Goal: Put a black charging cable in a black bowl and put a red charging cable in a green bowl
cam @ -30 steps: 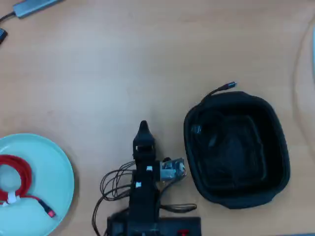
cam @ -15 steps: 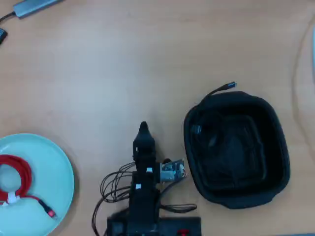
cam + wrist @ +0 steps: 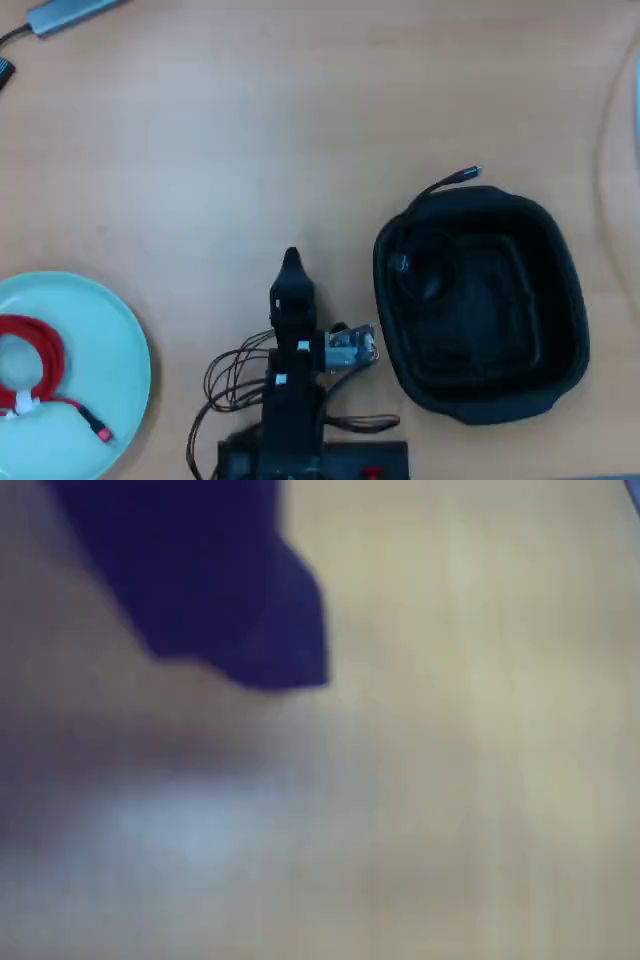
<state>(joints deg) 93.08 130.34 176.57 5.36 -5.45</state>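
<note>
In the overhead view the black bowl (image 3: 565, 300) stands at the right. The black charging cable (image 3: 418, 262) lies coiled inside it, with one plug end (image 3: 466, 175) sticking out over the far rim. The green bowl (image 3: 105, 330) sits at the left edge with the red charging cable (image 3: 45, 352) coiled inside, its white tie and a red plug showing. My gripper (image 3: 291, 262) is between the two bowls, low over the bare table. It points away from the base, is open and is empty. The wrist view is blurred and shows only a dark jaw over the wood.
The arm's base (image 3: 300, 455) and its loose thin wires (image 3: 230, 375) are at the bottom centre. A grey adapter (image 3: 70, 12) with a cable lies at the top left corner. The light wooden table (image 3: 250, 130) stretches beyond the gripper.
</note>
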